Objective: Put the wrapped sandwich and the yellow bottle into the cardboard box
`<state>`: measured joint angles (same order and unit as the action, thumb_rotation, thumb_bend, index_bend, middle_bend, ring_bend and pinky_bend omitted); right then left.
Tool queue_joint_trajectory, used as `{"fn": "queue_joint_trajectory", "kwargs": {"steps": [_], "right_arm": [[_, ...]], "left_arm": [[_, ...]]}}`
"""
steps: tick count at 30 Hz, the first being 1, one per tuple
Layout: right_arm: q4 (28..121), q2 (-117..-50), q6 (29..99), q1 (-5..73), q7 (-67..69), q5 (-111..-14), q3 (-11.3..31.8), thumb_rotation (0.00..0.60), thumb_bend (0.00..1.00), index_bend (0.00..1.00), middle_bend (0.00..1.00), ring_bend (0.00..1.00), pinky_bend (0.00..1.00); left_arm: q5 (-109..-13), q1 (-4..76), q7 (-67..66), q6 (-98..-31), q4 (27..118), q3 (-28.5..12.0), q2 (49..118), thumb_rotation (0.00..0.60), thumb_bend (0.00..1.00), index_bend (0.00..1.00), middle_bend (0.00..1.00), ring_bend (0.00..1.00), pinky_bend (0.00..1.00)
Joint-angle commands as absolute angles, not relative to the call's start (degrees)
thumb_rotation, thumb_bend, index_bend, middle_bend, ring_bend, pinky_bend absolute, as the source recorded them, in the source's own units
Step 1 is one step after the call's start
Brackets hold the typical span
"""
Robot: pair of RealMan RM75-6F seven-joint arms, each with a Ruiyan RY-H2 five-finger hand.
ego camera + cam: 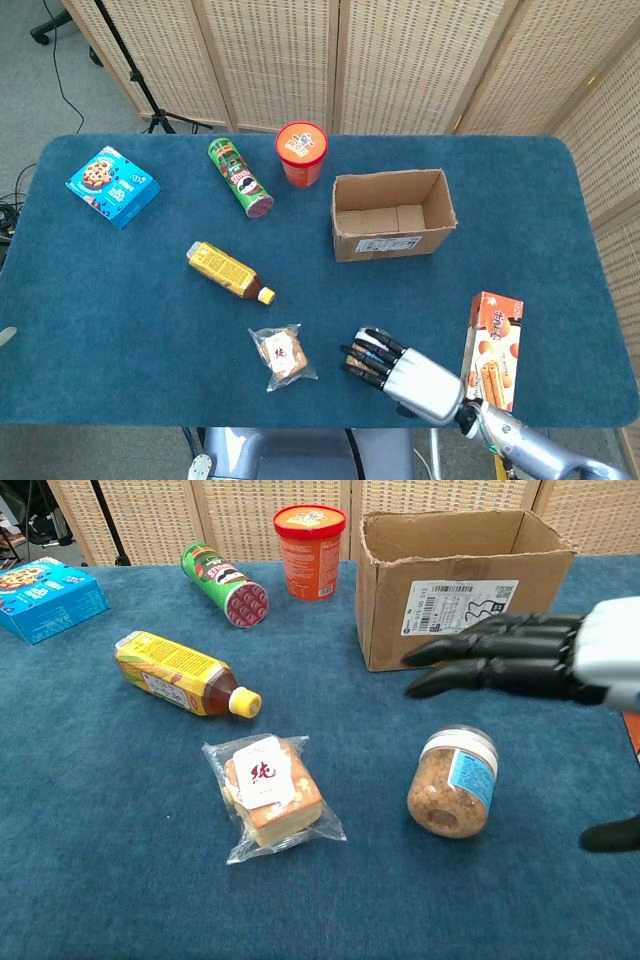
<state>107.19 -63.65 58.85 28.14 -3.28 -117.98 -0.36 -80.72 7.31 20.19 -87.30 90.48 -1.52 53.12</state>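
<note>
right hand (520, 660) empty, fingers spread, above jar (452, 782) | wrapped sandwich (270, 794) just left | risk: knocking jar aside

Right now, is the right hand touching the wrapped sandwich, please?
Apart: the chest view shows the right hand raised over the jar, with bare cloth beside the wrapped sandwich.

table (120, 880): matt blue cloth, felt-like nap.
cardboard box (460, 590): raw brown corrugated card, torn rim, white paper label.
wrapped sandwich (272, 795): clear glossy plastic film, crinkled.
yellow bottle (185, 674): shiny plastic, printed label, yellow cap.
jar (452, 781): clear, smooth, blue label.
right hand (530, 658): black matt fingers (470, 650), pale grey smooth shell.
screens (400, 60): woven cane, wood frames.
</note>
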Motion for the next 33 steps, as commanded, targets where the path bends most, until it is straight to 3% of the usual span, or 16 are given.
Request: {"fn": "queue_joint_trajectory", "kwargs": {"steps": [1, 8, 15, 23, 33], "right_arm": [[114.6, -71.7, 45.3, 33.6, -16.6, -110.5, 4.0, 0.600, 0.00, 0.00, 0.00, 0.00, 0.00], [114.6, -83.5, 35.7, 36.2, -37.0, -93.8, 10.7, 0.600, 0.00, 0.00, 0.00, 0.00, 0.00], [110.2, -95.3, 37.2, 42.0, -56.8, -71.4, 13.2, 0.600, 0.00, 0.00, 0.00, 0.00, 0.00], [106.1, -100.8, 45.2, 50.4, -70.0, -56.7, 12.5, 0.600, 0.00, 0.00, 0.00, 0.00, 0.00], [103.3, -99.8, 49.2, 56.4, -72.2, -52.5, 9.4, 0.600, 0.00, 0.00, 0.00, 0.00, 0.00]], "left_arm": [[-80.7, 7.2, 21.2, -86.6, 90.1, -1.8, 52.9, 0.600, 0.00, 0.00, 0.00, 0.00, 0.00], [-80.9, 7.1, 22.6, -85.3, 89.2, -2.2, 52.7, 0.600, 0.00, 0.00, 0.00, 0.00, 0.00], [-82.1, 7.2, 22.4, -84.2, 89.1, -2.2, 52.8, 0.600, 0.00, 0.00, 0.00, 0.00, 0.00], [-82.0, 7.2, 22.8, -83.1, 88.8, -2.6, 52.8, 0.600, 0.00, 0.00, 0.00, 0.00, 0.00], [-81.6, 7.6, 22.7, -81.3, 88.4, -3.2, 52.9, 0.600, 0.00, 0.00, 0.00, 0.00, 0.00]]}}
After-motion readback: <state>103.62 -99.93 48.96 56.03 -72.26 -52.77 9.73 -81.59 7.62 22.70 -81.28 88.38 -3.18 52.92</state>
